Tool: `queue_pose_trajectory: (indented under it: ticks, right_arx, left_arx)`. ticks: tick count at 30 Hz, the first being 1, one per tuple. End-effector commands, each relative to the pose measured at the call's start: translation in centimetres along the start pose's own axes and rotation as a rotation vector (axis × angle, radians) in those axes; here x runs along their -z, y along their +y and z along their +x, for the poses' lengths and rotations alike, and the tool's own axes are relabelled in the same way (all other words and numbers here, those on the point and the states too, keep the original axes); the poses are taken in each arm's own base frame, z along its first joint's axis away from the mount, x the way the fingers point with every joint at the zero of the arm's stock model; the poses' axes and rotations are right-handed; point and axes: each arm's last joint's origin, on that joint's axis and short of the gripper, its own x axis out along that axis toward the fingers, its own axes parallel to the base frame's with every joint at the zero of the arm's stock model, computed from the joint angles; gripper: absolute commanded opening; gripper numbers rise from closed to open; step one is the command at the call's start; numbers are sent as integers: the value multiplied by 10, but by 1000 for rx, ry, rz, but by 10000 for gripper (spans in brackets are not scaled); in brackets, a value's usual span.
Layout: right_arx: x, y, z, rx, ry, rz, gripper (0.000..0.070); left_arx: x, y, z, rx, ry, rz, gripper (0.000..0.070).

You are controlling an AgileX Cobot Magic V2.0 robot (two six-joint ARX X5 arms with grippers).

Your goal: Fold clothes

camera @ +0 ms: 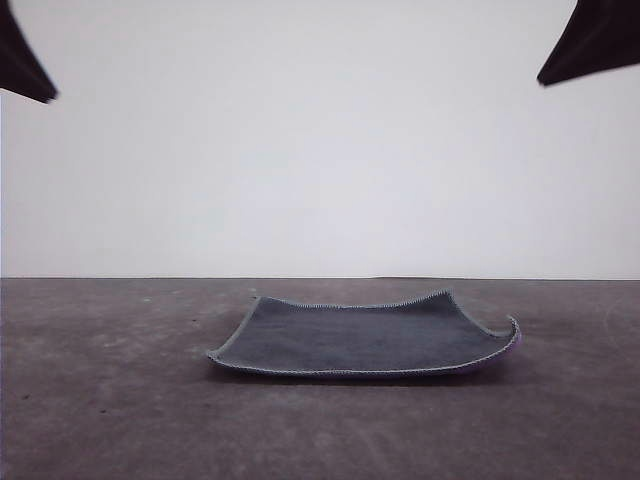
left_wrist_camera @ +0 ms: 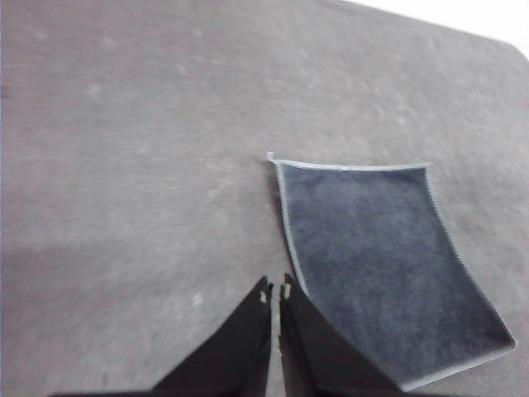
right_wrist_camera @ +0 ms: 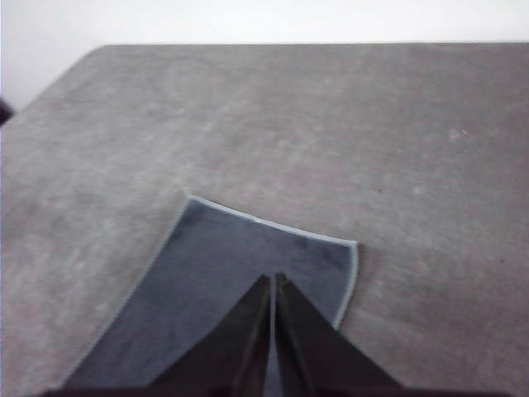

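Front view shows a wide grey surface [camera: 120, 400] stretching to a pale wall, with the cloth [camera: 360, 335] lying near its middle, a little right of centre, dark grey-blue face up. The cloth is not flat: its near right corner curls up off the surface, showing a sliver of purple underneath, and the far edge dips in a gentle wave. That says it is thin, light and soft, with just enough body to hold a curl; it should bend readily along any fold line, and may slide on the surface if pushed rather than pinched. The light stitched edging looks like the firmest part, so the corners are the places to take hold, and the lifted near right corner is the easiest, since a finger could get under it.

Left claw [left_wrist_camera: 275, 291] hangs high above the surface, well to the left of the cloth, its fingers drawn together and holding nothing. Right claw [right_wrist_camera: 272, 283] hangs high up, off to the right of the cloth, fingers likewise pressed together and empty. Both would need to part before pinching.
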Motion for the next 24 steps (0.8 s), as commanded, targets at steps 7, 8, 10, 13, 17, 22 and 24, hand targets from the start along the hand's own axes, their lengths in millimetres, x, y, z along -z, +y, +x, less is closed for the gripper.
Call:
queue_pose_trajectory:
  ticks: [7, 8, 10, 13, 17, 22, 24]
  right_arx:
    - [1, -9, 16, 16, 80, -46, 38]
    - [0, -9, 16, 20, 79, -57, 77]
    - [1, -10, 15, 38, 81, -62, 220]
    - [2, -11, 15, 69, 98, -63, 419]
    - [4, -11, 15, 82, 112, -61, 456]
    - [4, -12, 15, 96, 113, -72, 455]
    - [4, -13, 17, 101, 115, -71, 455]
  left_arx:
    - [-16, 3, 32, 49, 72, 52, 6]
    - [-16, 2, 34, 52, 74, 54, 15]
    - [-15, 2, 36, 56, 80, 55, 99]
    - [-14, 2, 39, 58, 92, 51, 293]
    - [-14, 2, 40, 59, 95, 51, 356]
    - [-14, 2, 41, 68, 99, 47, 356]
    - [-14, 1, 45, 91, 101, 43, 356]
